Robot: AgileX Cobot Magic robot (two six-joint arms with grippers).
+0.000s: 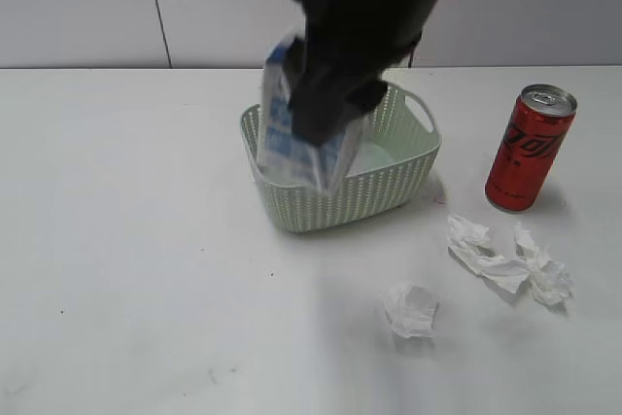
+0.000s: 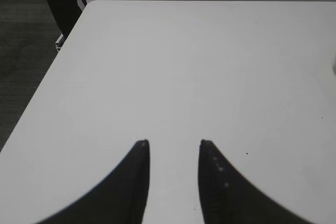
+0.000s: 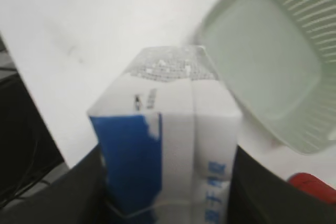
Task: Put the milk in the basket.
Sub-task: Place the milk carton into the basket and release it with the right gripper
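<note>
— White laminate all over, is it?

— White and matt, yes; the desk runs broad and bare on the left, with a few faint dark specks near the front edge; behind it stands a pale wall with one thin dark vertical seam.

— And the floor?

— Dark grey, seen past the desk's left edge in the left wrist view; something dark stands there at the far corner, too dim to name.

— Where is the milk?

— The milk hangs tilted over the near-left rim of the basket, its lower end level with the wall; whether it touches the rim I cannot tell; the right gripper pinches it, dark fingers pressed against both sides of the blue-and-white carton.

— The basket itself?

— Sage green, woven-look walls, a cut-out handle at the right end; it sits mid-desk, its floor bare in the right wrist view.

— The other arm?

— The left gripper hovers over bare desk, fingers spread with a clear gap, holding nothing.

— Anything else on the surface?

— A red can upright, right of the basket and apart from it; three crumpled tissues nearer the front, two close together below the can, one alone further left.
</note>
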